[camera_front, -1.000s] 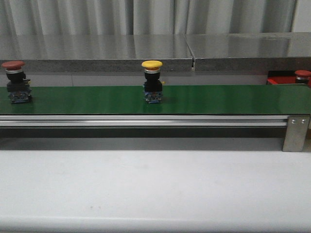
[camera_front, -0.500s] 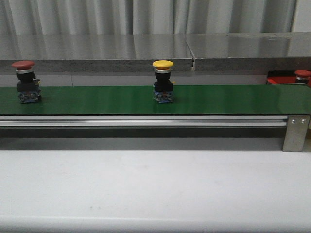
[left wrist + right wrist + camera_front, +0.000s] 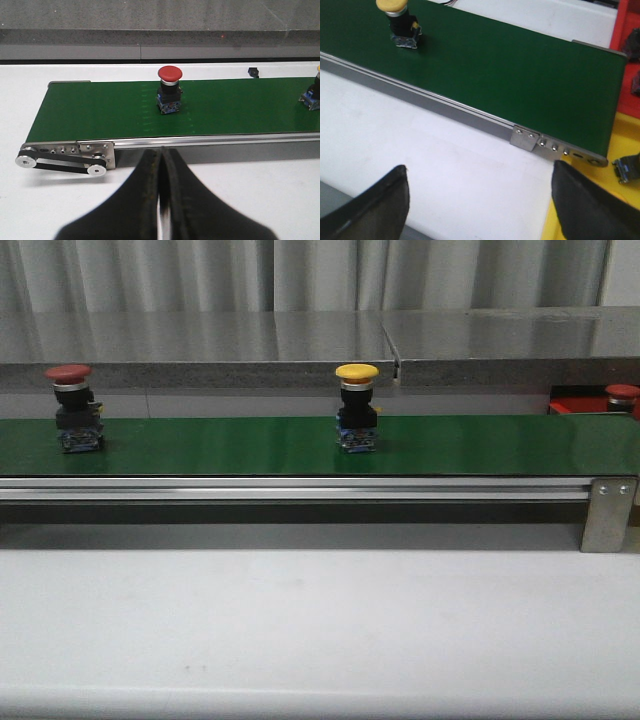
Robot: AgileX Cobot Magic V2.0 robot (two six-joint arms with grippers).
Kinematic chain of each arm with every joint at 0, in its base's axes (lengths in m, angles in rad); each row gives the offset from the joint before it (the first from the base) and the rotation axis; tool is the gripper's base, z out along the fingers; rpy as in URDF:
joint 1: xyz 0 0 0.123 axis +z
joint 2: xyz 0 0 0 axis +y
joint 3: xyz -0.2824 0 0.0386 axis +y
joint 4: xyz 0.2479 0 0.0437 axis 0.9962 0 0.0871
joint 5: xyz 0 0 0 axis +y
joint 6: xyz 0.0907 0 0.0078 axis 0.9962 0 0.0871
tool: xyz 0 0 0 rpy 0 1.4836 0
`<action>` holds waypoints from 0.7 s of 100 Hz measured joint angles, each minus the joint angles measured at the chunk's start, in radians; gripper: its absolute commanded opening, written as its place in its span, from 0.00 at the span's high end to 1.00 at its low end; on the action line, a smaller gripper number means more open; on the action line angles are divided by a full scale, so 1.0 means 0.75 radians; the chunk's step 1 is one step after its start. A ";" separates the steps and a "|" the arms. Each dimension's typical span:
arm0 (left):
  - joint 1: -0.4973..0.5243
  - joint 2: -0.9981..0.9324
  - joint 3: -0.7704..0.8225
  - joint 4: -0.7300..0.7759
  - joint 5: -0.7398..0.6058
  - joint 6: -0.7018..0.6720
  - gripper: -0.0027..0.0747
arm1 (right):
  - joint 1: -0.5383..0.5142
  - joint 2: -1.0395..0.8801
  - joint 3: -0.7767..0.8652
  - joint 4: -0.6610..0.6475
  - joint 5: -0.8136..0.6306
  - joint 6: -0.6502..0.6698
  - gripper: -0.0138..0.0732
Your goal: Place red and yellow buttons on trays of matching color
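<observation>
On the green belt (image 3: 250, 445) a red button (image 3: 71, 408) stood upright towards the left end, cap up on its black and blue body; a yellow button (image 3: 357, 406) stood upright a little right of the middle, well apart from the red one; both rested on the belt's surface, away from my fingers. Past the belt's right end a red tray (image 3: 575, 403) showed at the edge of the front view, and another red-capped button (image 3: 622, 394) sat on or just behind it; I could not tell which.

My left gripper (image 3: 161, 200) hung over the white table (image 3: 320, 630), near side of the belt, its two dark fingers (image 3: 142, 200) pressed together with only a thin seam between them, holding nothing; from my left wrist the red button (image 3: 169, 90) stood beyond the belt's rail, and the yellow one (image 3: 314, 92) was just visible at the frame's edge.

My right gripper (image 3: 480, 200) was spread wide, one finger (image 3: 375, 205) at each side of the view, nothing between them but bare table; the yellow button (image 3: 400, 22) stood on the belt (image 3: 510, 75) well beyond them. Past the belt's end roller lay a yellow tray (image 3: 620, 165) with a small dark and blue part (image 3: 627, 169) on it, and a strip of the red tray (image 3: 625, 25) beyond that.
</observation>
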 measured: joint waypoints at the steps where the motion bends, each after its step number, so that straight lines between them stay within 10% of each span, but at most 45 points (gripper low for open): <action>1: 0.000 0.000 0.000 0.000 0.000 0.000 0.99 | 0.008 0.010 -0.009 0.000 -0.004 -0.003 0.17; 70: 0.000 0.000 0.000 0.000 0.000 0.000 0.99 | 0.360 1.057 -0.747 -0.016 -0.070 -0.054 0.17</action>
